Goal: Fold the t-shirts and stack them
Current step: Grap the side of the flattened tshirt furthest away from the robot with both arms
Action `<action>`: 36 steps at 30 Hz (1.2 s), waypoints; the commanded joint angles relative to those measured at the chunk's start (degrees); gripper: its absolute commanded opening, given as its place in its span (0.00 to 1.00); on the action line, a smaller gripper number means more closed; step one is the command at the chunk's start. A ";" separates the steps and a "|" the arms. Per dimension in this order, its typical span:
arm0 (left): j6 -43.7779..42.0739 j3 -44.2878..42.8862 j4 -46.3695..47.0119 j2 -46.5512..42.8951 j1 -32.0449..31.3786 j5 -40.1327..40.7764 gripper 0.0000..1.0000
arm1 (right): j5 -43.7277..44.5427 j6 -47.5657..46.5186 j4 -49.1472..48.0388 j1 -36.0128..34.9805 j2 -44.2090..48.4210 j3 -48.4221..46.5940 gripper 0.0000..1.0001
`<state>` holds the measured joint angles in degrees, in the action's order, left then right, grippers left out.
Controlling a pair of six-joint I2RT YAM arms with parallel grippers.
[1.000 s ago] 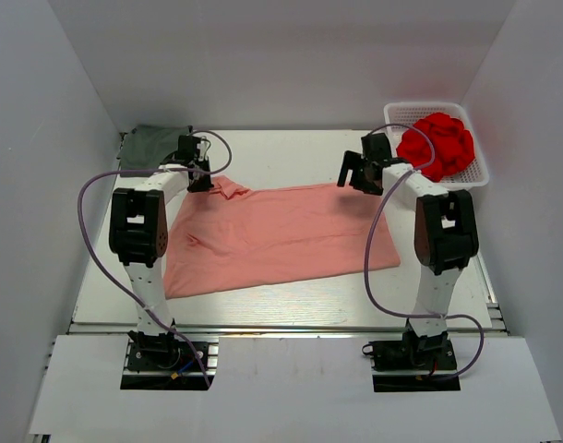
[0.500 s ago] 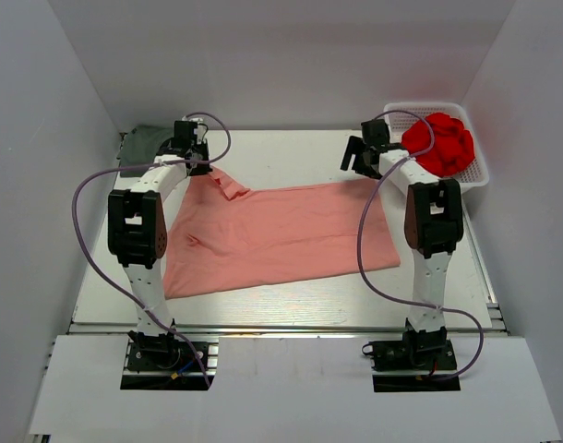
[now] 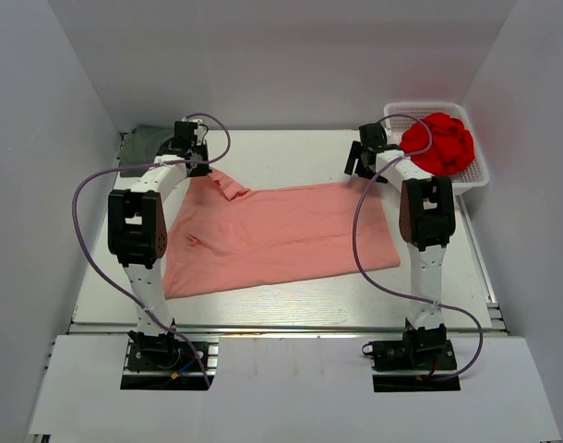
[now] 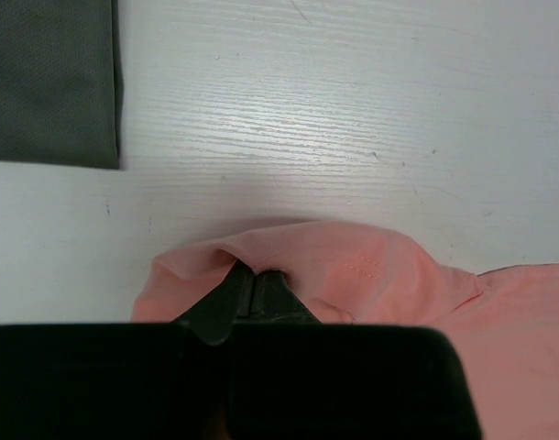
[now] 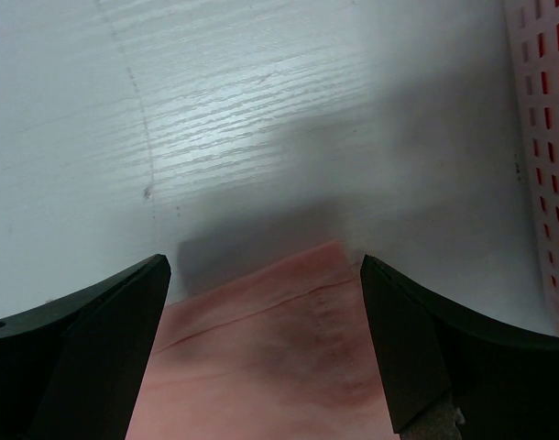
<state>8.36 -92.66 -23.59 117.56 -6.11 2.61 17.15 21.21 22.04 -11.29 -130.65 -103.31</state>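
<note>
I have the salmon-pink t-shirt (image 3: 281, 235) spread flat across the middle of the table (image 3: 291, 148), its far-left corner bunched up. My left gripper (image 4: 254, 278) is clamped tight on that bunched fold. The dark grey-green t-shirt (image 4: 50, 82) lies flat at the far-left corner, apart from the pink one. My right gripper (image 5: 264, 268) hangs with jaws spread wide over the pink shirt's far-right corner, gripping nothing, beside the white basket (image 3: 481, 171) that holds a red cloth (image 3: 438, 143).

Robot lab booth (plain white walls (image 3: 281, 65)), two cabled arms (image 3: 138, 226) at a white table (image 3: 291, 152).
</note>
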 commanded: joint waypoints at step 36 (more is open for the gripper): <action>16.32 41.23 -11.47 -46.62 -0.39 -4.98 0.00 | 3.77 -2.84 -10.18 -0.05 21.39 22.08 0.00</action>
<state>21.17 -54.15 -32.36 75.13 -6.24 -0.84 19.99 19.09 14.72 -11.31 -113.36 -83.64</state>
